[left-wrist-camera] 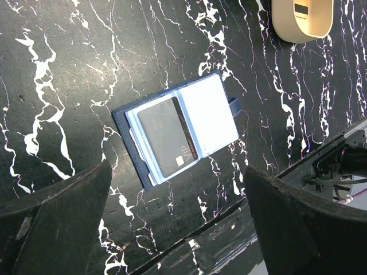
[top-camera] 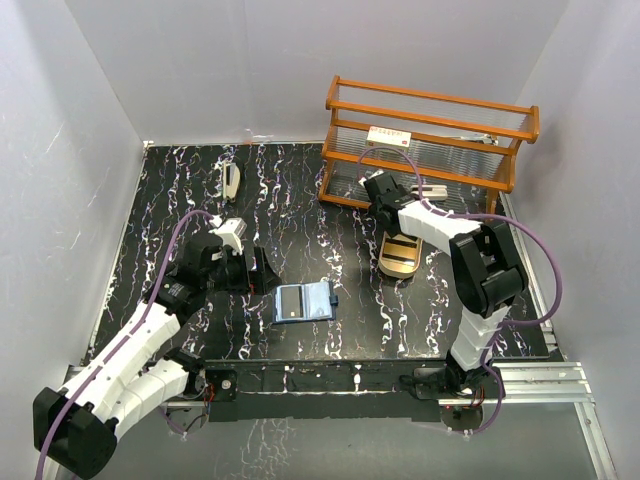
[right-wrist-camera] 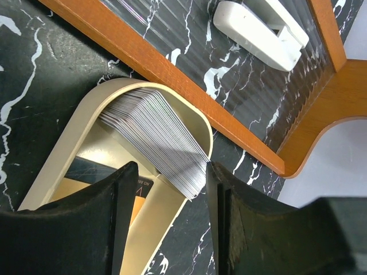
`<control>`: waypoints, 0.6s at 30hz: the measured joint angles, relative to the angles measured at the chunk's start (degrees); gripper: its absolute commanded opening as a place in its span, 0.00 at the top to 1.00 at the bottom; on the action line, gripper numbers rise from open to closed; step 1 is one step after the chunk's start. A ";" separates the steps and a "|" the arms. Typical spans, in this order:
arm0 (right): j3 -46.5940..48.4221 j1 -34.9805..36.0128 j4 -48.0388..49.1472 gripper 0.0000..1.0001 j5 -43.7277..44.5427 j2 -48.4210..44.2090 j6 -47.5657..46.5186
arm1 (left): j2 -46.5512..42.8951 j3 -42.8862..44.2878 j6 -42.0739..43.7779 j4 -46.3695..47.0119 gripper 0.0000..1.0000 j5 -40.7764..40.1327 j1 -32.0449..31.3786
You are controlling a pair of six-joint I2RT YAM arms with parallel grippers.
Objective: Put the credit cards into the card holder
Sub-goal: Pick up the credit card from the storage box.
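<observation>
So at this point the card holder [left-wrist-camera: 175, 137] was lying open and flat on the black marble table [top-camera: 330, 230], roughly in the middle near the front edge, with one dark card [left-wrist-camera: 166, 134] sitting in its left-hand slots. The left gripper [left-wrist-camera: 178, 172] hung over it with its jaws spread as wide as they go, touching nothing. The real action was on the other side. The right gripper [right-wrist-camera: 172, 169] was down at the gold tray [right-wrist-camera: 51, 172], jaws about halfway apart and straddling the loose end of a fanned stack of cards [right-wrist-camera: 160, 132]. There was bare tray showing between one finger and the stack, so I'd call it unclamped, nothing held. My worry here was that those cards were packed tight and leaning on each other, so closing there would probably pinch a whole wad rather than one, or squirt the stack sideways. The tray also sat right by the foot of the wooden rack [right-wrist-camera: 172, 74], so a finger catching the rim could shove it under there. And nobody was pinning the card holder, so pushing a card in could just slide it.
</observation>
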 measured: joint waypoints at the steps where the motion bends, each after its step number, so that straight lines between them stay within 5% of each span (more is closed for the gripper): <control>1: 0.00 -0.04 0.13 0.52 0.44 0.46 -0.02 | 0.02 0.00 0.00 0.02 0.01 0.09 0.00; 18: -0.02 -0.09 0.70 0.60 2.58 1.84 -0.37 | 0.87 0.00 0.00 0.00 0.01 0.55 0.00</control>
